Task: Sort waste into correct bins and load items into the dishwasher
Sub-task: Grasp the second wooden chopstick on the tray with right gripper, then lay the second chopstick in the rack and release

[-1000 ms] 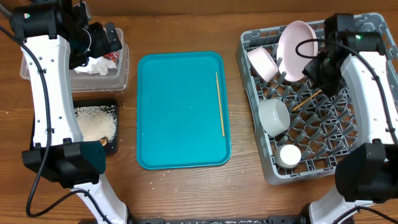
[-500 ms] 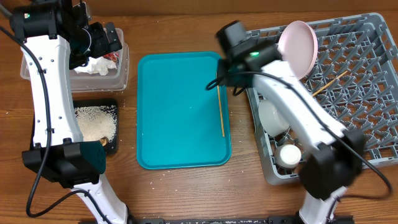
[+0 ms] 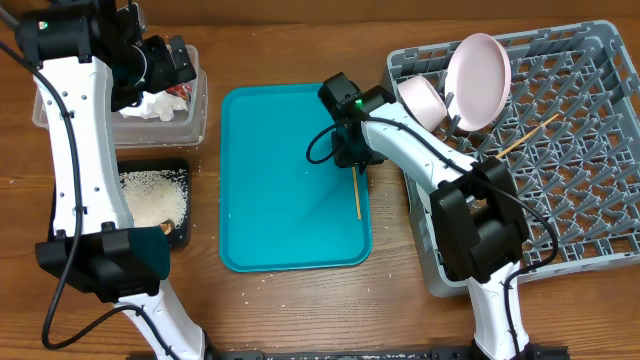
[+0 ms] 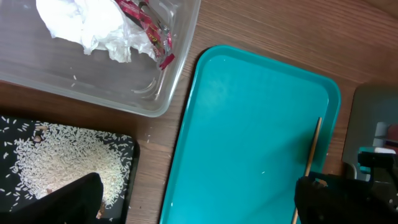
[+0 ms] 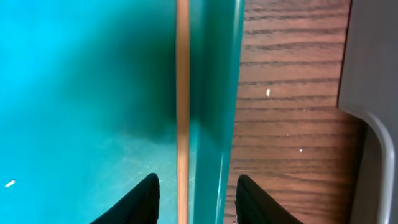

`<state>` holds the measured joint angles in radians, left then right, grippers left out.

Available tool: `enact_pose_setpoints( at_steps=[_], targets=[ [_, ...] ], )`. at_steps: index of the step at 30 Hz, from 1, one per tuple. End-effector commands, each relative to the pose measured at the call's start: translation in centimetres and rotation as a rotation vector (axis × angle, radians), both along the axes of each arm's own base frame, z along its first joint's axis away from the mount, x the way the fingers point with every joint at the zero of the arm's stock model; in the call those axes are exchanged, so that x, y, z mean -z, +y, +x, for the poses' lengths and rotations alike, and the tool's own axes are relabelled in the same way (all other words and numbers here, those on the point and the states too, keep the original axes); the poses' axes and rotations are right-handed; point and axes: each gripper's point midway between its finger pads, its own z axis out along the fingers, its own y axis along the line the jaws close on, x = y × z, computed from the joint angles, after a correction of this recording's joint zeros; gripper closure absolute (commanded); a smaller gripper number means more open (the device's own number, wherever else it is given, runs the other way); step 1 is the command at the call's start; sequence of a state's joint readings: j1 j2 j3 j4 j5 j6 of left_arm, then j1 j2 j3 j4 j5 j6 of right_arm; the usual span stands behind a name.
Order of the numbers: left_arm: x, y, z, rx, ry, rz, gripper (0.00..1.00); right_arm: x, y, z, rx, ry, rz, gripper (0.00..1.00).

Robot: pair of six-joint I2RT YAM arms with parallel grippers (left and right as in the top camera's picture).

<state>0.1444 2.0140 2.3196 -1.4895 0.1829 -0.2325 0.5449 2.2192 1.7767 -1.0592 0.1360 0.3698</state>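
The thin light wooden chopstick (image 3: 356, 196) lay lengthwise on the large teal plastic serving tray (image 3: 285, 180), pressed close along the inside of its raised right rim. The right gripper (image 5: 199, 200) hung low over the stick with its claw apart, one finger (image 5: 147, 198) over the teal floor and the other (image 5: 252, 198) seemingly above or just outside the rim, so nothing was clamped yet. Closing from there would probably catch the rim as well as the stick. A better pinch would first nudge the chopstick inward, or set the outer finger down between stick and rim, and then take it near its middle so it lifted level and did not swing. It could then go beside the second wooden chopstick (image 3: 530, 132), which lay aslant in the large grey plastic lattice dish rack (image 3: 590, 210), clear of the round pale pink bowl (image 3: 478, 65) standing on edge there. Farther left, the left gripper (image 3: 180, 62) hovered with its claw spread wide and empty over the clear rectangular plastic tub (image 3: 197, 122), which held the crumpled white tissue (image 4: 87, 22) and the red-and-white snack wrapper (image 4: 146, 28). The shallow black tray (image 4: 127, 163) held the white rice-like grains (image 4: 65, 158). The wrapper's print was too small to read, and no brand or label showed anywhere else.
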Motion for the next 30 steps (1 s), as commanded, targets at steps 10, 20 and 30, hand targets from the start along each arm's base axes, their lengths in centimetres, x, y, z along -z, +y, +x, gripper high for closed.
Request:
enact_pose_setpoints(
  at_steps=[10, 20, 30],
  targets=[
    [-0.6, 0.3, 0.0, 0.007, -0.021, 0.016, 0.0, 1.8, 1.3, -0.1, -0.08, -0.01, 0.02, 0.58],
    [-0.6, 0.3, 0.0, 0.007, -0.021, 0.016, 0.0, 4.4, 1.9, -2.1, -0.092, 0.056, 0.08, 0.74],
    [-0.6, 0.3, 0.0, 0.007, -0.021, 0.016, 0.0, 2.1, 2.8, -2.2, -0.027, 0.032, 0.114, 0.96]
  ],
)
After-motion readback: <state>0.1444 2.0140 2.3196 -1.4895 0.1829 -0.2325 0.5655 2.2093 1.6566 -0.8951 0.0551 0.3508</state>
